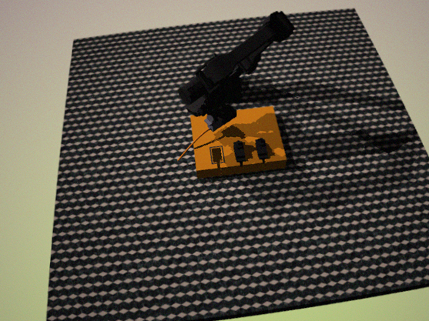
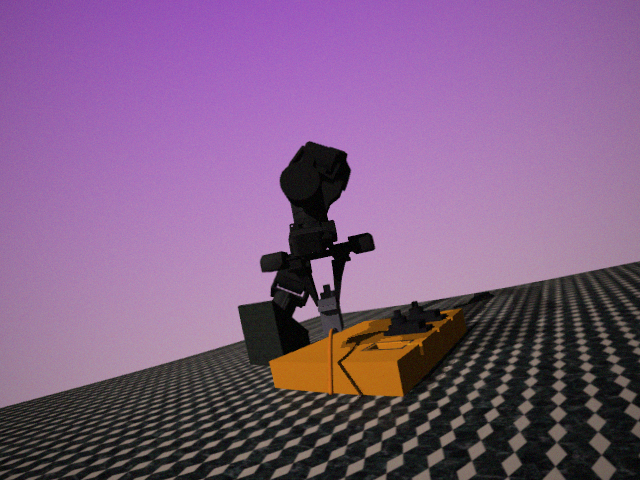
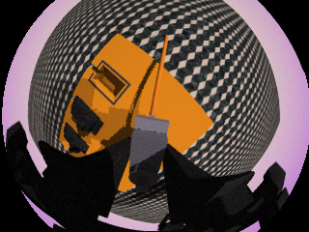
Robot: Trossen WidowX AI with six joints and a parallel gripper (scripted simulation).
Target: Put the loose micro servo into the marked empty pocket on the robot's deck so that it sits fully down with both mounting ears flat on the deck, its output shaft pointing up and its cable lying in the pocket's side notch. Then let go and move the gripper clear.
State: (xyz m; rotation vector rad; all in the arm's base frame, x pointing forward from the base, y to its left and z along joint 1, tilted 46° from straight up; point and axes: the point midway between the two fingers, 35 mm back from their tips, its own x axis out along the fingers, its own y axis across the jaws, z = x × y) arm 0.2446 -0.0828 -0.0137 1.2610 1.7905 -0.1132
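The loose micro servo point(image 1: 209, 121) point(image 2: 329, 311) point(image 3: 151, 132) is grey. My gripper point(image 2: 327, 304) point(image 3: 149, 146) is shut on it and holds it above the rear left of the orange deck point(image 1: 251, 117) point(image 2: 310, 353) point(image 3: 179, 106). Its output shaft points up, with a slight tilt, in the exterior view. Its orange cable point(image 2: 330, 361) point(image 3: 159, 77) leaves the lower end and reaches past the deck's left edge. The marked pocket point(image 1: 217, 154) point(image 2: 391, 346) point(image 3: 110, 82) is empty, with a dark outline and a side notch. It lies away from the servo, near the deck's front left corner.
Two dark fitted servos point(image 1: 239, 151) point(image 1: 261, 149) stand in a row beside the pocket; they also show at the left of the wrist view. A dark block point(image 2: 261, 333) stands behind the deck by the arm. The deck rests on a patterned mat point(image 1: 139, 225).
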